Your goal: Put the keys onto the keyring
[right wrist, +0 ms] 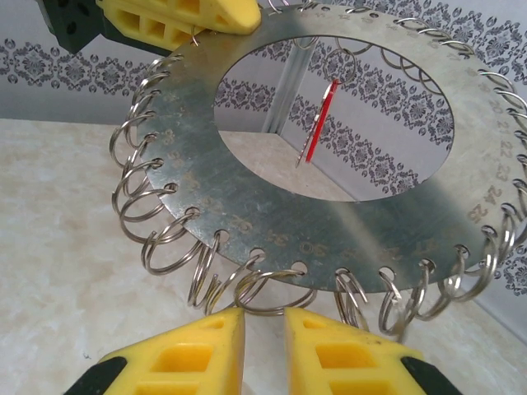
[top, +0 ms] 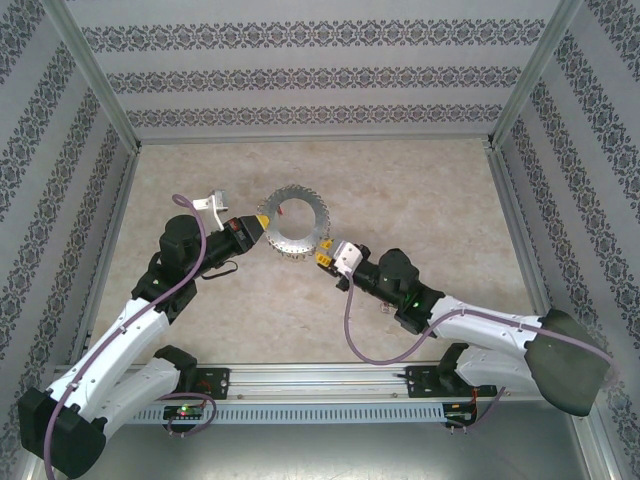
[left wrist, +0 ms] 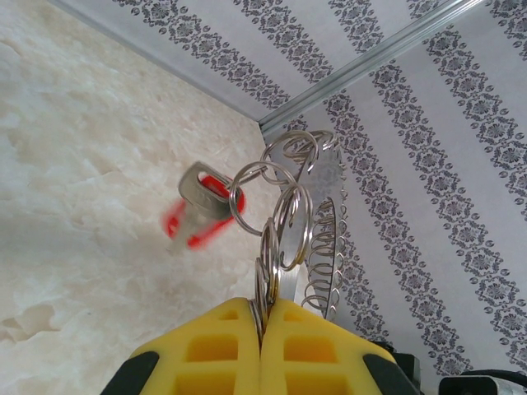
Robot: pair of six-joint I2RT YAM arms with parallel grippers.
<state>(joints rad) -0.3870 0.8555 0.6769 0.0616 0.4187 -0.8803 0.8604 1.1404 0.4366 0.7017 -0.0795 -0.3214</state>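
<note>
Left gripper [left wrist: 261, 311] is clamping tight on the keyring [right wrist: 247, 197] by its rim loops. Right gripper [right wrist: 263, 321] is sitting just under the near rim, jaws barely parted. Nipping a loop? Can't tell.

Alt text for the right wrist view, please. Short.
The keyring, a flat silvery ring fringed with wire loops, is held tilted above the table, its far edge clamped by the left gripper. A red key dangles from a far loop, seen through the hole. The right gripper sits at the near rim, jaws narrowly apart.
</note>
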